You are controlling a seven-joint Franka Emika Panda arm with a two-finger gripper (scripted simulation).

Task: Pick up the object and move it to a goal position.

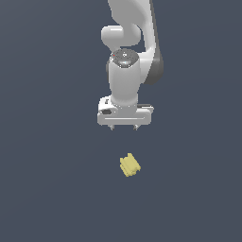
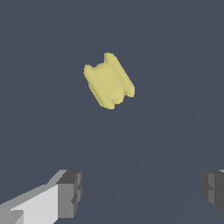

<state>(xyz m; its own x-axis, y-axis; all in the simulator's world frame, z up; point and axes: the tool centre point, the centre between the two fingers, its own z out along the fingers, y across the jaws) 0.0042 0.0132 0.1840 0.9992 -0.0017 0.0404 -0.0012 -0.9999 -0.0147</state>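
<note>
Fingers (image 2: pixel 70 192) of the white gripper (image 1: pixel 124 126) stand spread wide, with nothing between them; in the wrist view the two grey pads sit far apart at opposite sides of the frame. Going from the exterior view's left to its right, the dark floor (image 1: pixel 42 189) comes first, then the arm (image 1: pixel 125 71) hanging straight down with its short fingertips pointing at the floor. Below the fingers, well apart from them and roughly in line with the gap between them, lies the pale yellow object (image 1: pixel 130 165). It is a small grooved lump resting on the floor. In the wrist view its ridges (image 2: pixel 108 81) run diagonally, skewed to the line between the two fingers rather than square with it.
</note>
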